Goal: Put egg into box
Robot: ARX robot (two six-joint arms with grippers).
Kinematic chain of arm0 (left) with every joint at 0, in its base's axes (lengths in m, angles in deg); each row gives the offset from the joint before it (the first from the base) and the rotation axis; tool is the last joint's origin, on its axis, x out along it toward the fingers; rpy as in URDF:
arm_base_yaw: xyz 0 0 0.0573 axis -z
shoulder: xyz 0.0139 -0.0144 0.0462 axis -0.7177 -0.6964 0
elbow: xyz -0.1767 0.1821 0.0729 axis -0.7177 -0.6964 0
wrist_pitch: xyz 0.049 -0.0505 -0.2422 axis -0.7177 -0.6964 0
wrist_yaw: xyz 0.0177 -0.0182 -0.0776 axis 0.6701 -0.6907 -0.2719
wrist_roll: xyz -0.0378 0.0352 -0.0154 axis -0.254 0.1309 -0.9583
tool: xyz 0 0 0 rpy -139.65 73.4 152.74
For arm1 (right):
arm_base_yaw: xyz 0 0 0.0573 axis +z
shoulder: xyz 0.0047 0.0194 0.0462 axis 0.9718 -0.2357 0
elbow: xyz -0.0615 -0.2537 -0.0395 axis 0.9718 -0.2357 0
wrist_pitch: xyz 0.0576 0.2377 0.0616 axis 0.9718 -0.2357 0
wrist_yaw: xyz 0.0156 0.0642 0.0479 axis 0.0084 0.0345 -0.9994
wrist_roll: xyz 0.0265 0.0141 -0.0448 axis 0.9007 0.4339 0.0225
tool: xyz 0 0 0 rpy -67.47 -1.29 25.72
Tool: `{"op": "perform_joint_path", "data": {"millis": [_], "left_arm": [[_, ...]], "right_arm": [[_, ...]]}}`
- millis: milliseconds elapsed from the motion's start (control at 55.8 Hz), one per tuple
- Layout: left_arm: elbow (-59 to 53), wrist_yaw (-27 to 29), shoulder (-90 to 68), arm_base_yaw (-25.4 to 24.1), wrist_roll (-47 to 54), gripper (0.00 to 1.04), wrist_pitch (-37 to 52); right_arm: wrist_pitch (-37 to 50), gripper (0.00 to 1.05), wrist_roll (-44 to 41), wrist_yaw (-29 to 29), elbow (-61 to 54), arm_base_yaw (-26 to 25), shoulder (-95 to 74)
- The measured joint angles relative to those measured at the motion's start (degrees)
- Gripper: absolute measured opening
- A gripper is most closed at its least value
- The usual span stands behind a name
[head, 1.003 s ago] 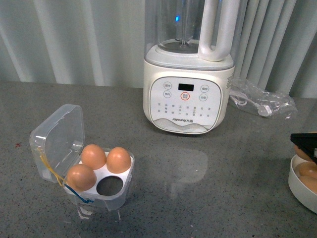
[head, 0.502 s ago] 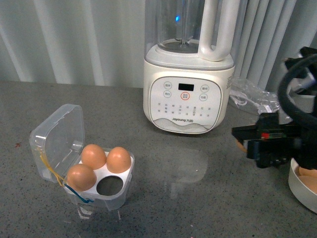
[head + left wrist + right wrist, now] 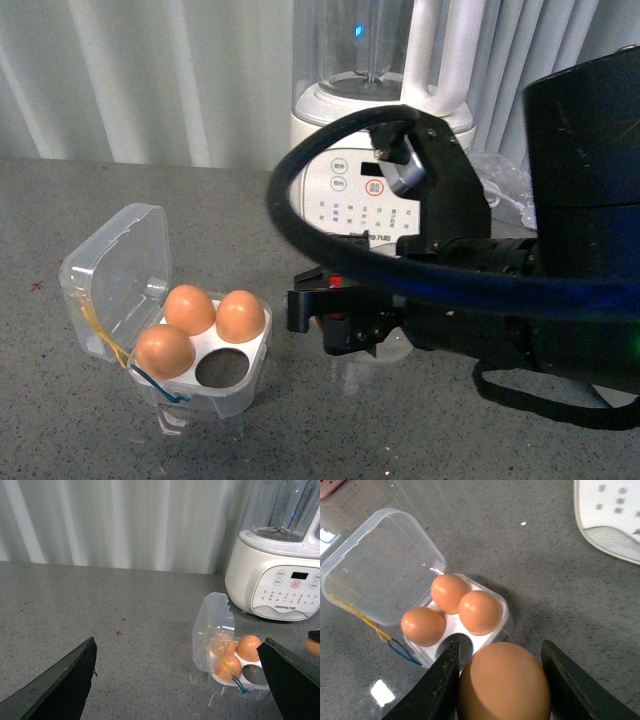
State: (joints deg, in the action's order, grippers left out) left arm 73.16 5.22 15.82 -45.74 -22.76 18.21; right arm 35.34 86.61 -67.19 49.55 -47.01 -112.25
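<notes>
Closest to you, the right claw [image 3: 501,650] is pinching the egg [image 3: 504,685], with one dark finger [image 3: 445,680] pressed to each side of the shell. In the front view the right claw [image 3: 297,310] sits just to the right of the box [image 3: 115,265] without touching it, and the bulky right arm hides the egg.

Seen from the right wrist, the box [image 3: 380,570] lies just past the held egg with its clear lid swung open. Three other eggs [image 3: 479,612] fill three holes of the white tray. The fourth hole [image 3: 222,370] is empty (it is the front one on the claw's side), and the held egg overlaps its edge. You can tell from these views that the egg is not squarely over it.

Your left claw [image 3: 178,645] is spread wide with nothing between its fingers, above the grey table [image 3: 100,610], well back from the box [image 3: 212,625].

Farther off, behind the right arm, stands the white blender [image 3: 280,580], and a pale pleated curtain [image 3: 125,525] hangs behind it.
</notes>
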Motion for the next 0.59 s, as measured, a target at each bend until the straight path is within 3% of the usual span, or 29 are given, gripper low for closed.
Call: {"op": "perform_joint_path", "data": {"millis": [591], "left_arm": [[0.0, 0.0, 0.0, 0.0, 0.0, 0.98, 0.0]], "right_arm": [[0.4, 0.42, 6.5, 2.3, 7.0, 6.2, -9.1]]}}
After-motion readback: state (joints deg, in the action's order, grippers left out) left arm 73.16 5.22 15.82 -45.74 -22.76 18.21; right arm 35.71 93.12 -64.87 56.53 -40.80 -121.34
